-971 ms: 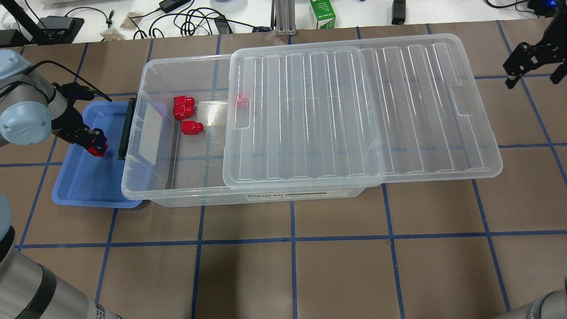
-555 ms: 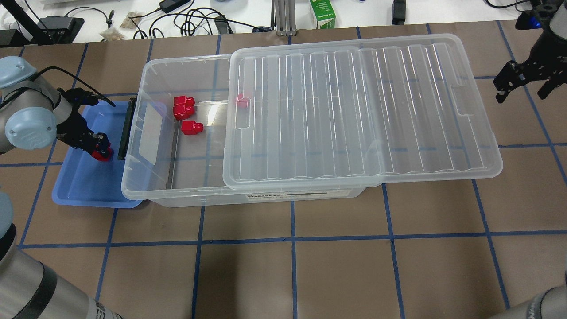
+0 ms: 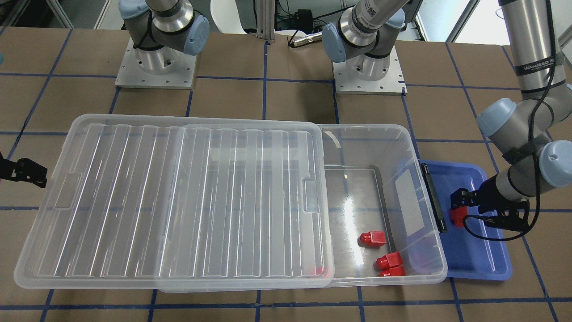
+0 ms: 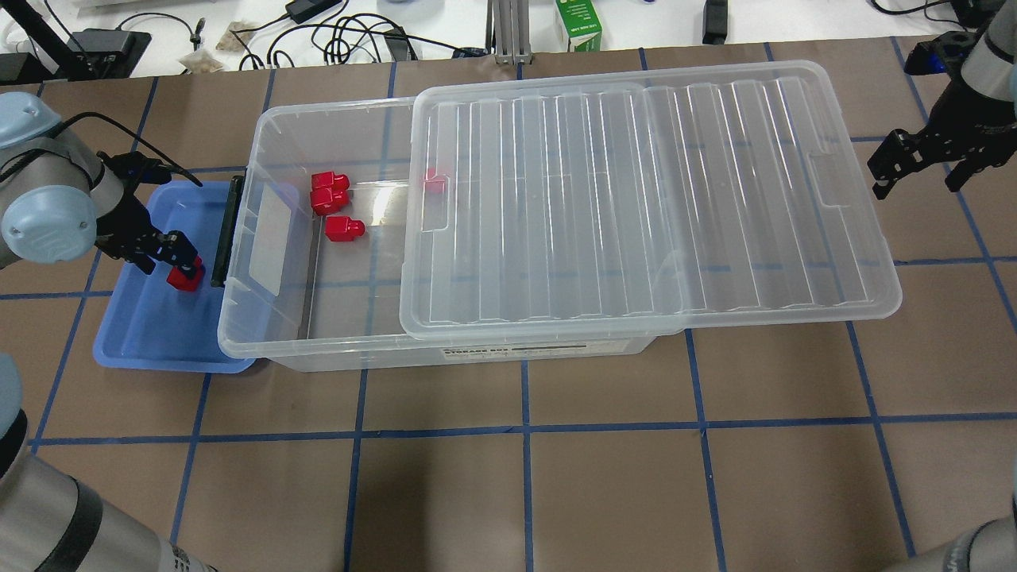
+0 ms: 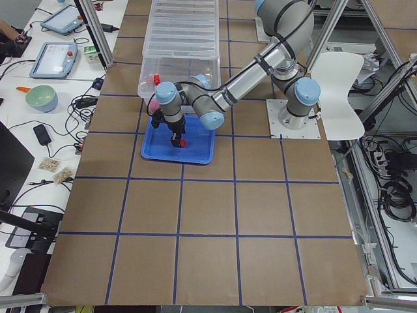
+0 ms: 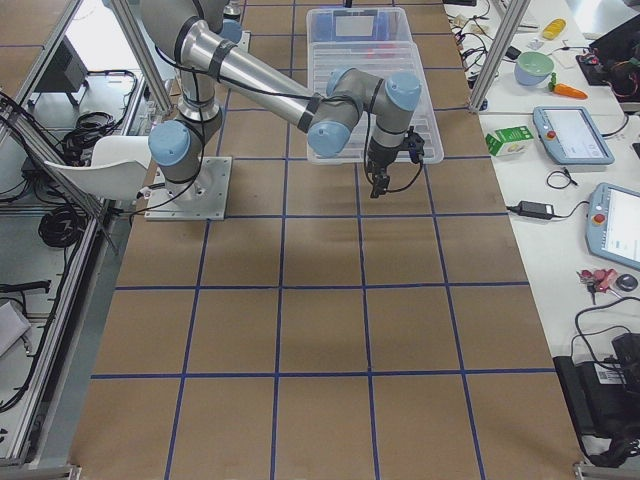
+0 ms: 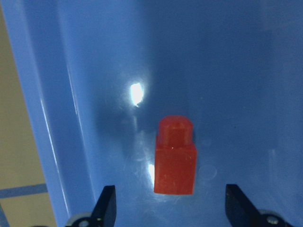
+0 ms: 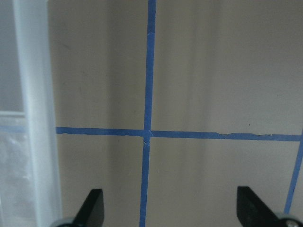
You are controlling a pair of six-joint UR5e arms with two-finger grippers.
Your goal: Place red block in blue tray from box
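Note:
A red block [image 7: 175, 158] lies flat on the floor of the blue tray [image 4: 159, 334], about midway between the tray's box-side rim and its outer rim; it also shows in the overhead view [image 4: 186, 278] and the front view [image 3: 456, 216]. My left gripper [image 7: 170, 213] is open right above it, one finger on each side and clear of it. The clear box [image 4: 262, 338] stands next to the tray with its ribbed lid [image 4: 636, 199] slid to the right. Three red blocks [image 4: 330, 195] lie in the box's open end. A fourth [image 4: 435, 183] shows under the lid's edge. My right gripper [image 4: 914, 176] is open and empty.
The box's black latch [image 4: 225, 230] overhangs the tray's right rim, close to my left gripper [image 4: 176, 260]. My right gripper [image 8: 170, 213] hovers over taped brown table just off the lid's right edge. Cables and a green carton [image 4: 578, 24] lie beyond the table's far edge.
My left gripper lowered the red block into the blue tray and let go of it. My right gripper moved down, beside the lid's right edge.

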